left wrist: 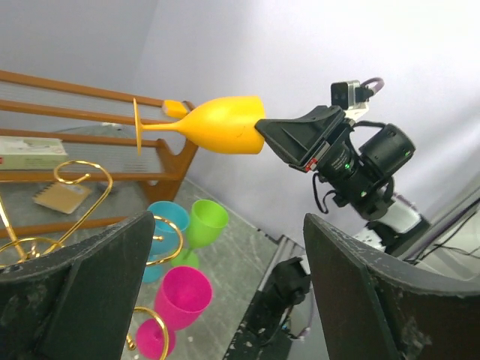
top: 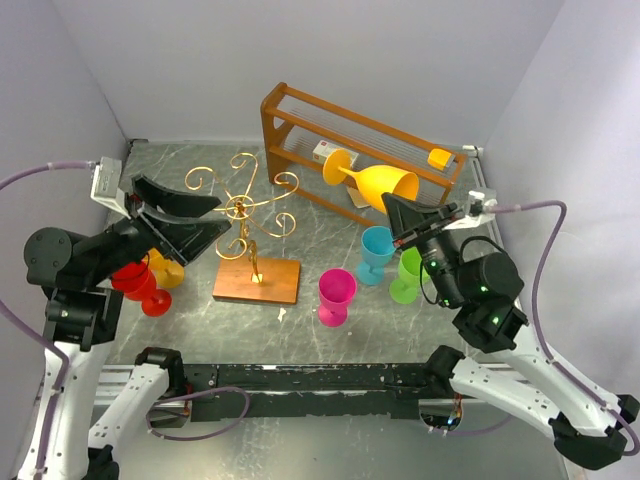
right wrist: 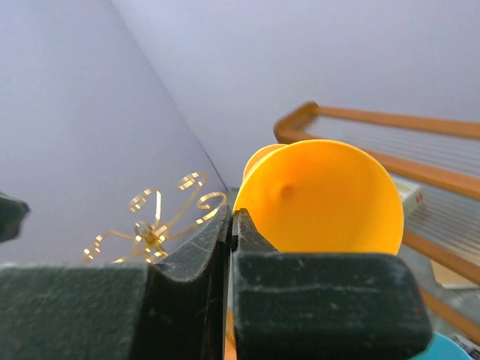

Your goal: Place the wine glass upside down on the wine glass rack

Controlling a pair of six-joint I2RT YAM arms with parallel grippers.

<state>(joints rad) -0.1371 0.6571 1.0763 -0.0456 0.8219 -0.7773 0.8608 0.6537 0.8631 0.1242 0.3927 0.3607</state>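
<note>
Right gripper [top: 396,208] clamped the centre-frame wine glass [top: 378,183] by its rim, presumably for inverting onto rack [top: 245,208]; left gripper [top: 215,215] gaped empty.

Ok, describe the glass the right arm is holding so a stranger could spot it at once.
Find the brown wooden shelf at the back. Just in front of it the right gripper pinches the rim of an orange-yellow wine glass. Unlike the blue glass, green glass and pink glass standing below, it hangs sideways in mid-air.
</note>
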